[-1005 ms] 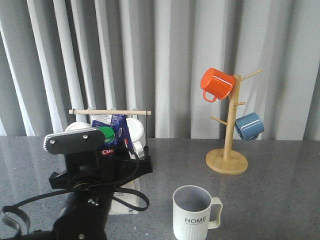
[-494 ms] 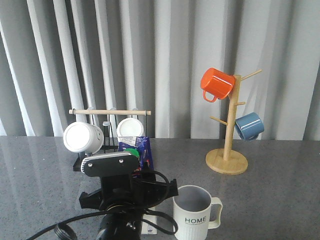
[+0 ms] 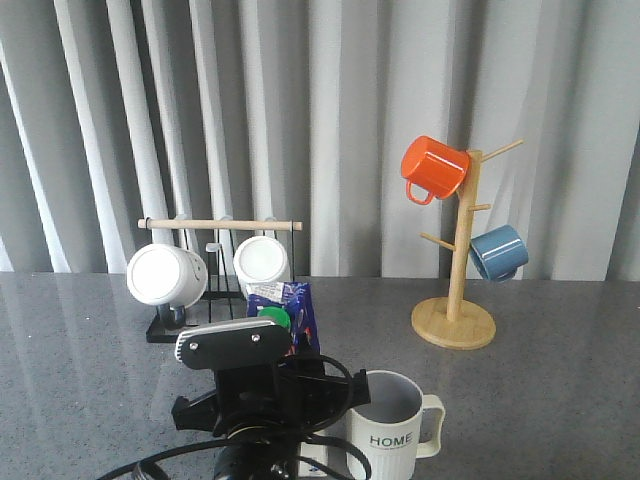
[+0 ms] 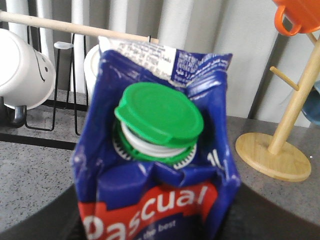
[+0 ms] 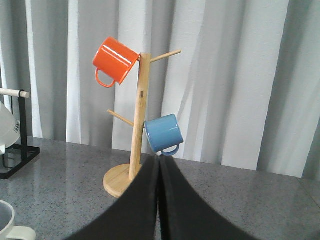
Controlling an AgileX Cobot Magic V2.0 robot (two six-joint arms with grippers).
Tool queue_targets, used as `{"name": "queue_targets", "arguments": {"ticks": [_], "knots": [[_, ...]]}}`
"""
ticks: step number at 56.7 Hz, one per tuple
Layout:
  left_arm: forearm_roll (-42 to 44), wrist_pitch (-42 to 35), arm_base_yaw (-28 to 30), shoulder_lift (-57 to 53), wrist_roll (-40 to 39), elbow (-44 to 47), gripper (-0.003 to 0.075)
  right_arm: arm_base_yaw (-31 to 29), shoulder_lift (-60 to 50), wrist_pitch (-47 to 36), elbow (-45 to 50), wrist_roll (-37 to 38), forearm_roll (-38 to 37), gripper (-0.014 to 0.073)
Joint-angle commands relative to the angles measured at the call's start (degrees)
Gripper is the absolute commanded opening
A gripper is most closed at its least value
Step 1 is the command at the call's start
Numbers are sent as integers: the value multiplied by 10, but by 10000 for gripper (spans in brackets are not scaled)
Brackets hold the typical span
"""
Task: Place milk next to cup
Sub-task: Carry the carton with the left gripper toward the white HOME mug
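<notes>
Beside cup, milk upright.

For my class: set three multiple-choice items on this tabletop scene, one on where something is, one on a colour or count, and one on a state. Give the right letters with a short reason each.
1. Where is the milk relative to the cup in the front view?
A. To its left and a little behind
B. To its right
C. Inside it

2. How many mugs hang on the wooden mug tree?
A. One
B. Two
C. Four

3. How do the jaws of the right gripper stand?
A. Wide open
B. Shut on a mug
C. Shut together on nothing

Answers:
1. A, the carton top shows left of the cup, behind the left arm.
2. B, the orange mug and the blue mug hang there.
3. C, the right wrist view shows the two black fingers pressed together with nothing between.
</notes>
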Motion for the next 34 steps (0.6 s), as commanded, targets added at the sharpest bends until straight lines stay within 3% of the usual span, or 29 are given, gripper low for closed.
{"name": "queue_targets", "arguments": {"ticks": [1, 34], "knots": [[34, -32, -4, -17, -5, -20, 307, -3, -1, -35, -18, -6, 3, -8], [43, -35, -8, -10, -36, 9, 307, -3, -1, -35, -18, -6, 3, -8]]}}
